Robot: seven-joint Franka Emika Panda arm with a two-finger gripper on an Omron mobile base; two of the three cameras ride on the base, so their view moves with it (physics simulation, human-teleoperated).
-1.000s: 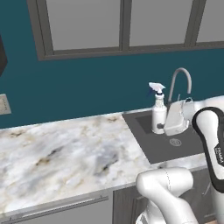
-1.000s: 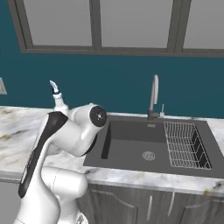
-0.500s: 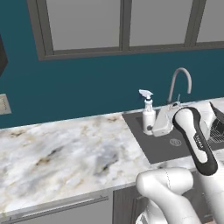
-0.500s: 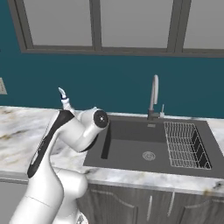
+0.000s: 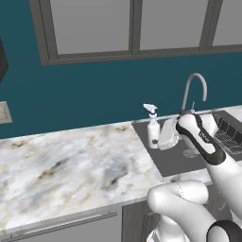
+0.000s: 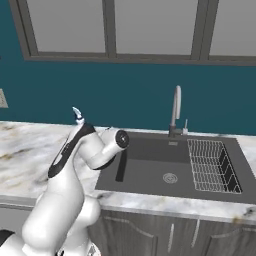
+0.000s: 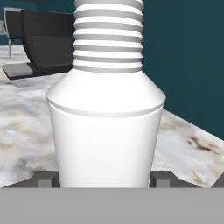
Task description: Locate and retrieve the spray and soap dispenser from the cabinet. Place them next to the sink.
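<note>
The spray (image 5: pixel 152 124), white with a ribbed neck and trigger nozzle, stands upright at the left rim of the sink (image 5: pixel 182 159). My gripper (image 5: pixel 155 138) is shut on its lower body from the sink side. In the hand view the spray (image 7: pixel 105 127) is very close, with a fingertip (image 7: pixel 43 179) on each flank. From the right base, only the spray's nozzle (image 6: pixel 77 115) pokes up behind my arm, left of the sink (image 6: pixel 150 175). Whether its base touches the counter I cannot tell. The soap dispenser is out of view.
A curved silver faucet (image 5: pixel 194 86) rises behind the basin, and a wire rack (image 6: pixel 211 165) lies in its right part. The marble counter (image 5: pixel 71 165) spreads to the left. A black appliance (image 7: pixel 39 43) sits farther along it. Dark-framed panels (image 5: pixel 90 26) run overhead.
My arm has carried the spray lower and back toward the wall, by the sink's left rim. The gripper has stayed shut on it.
</note>
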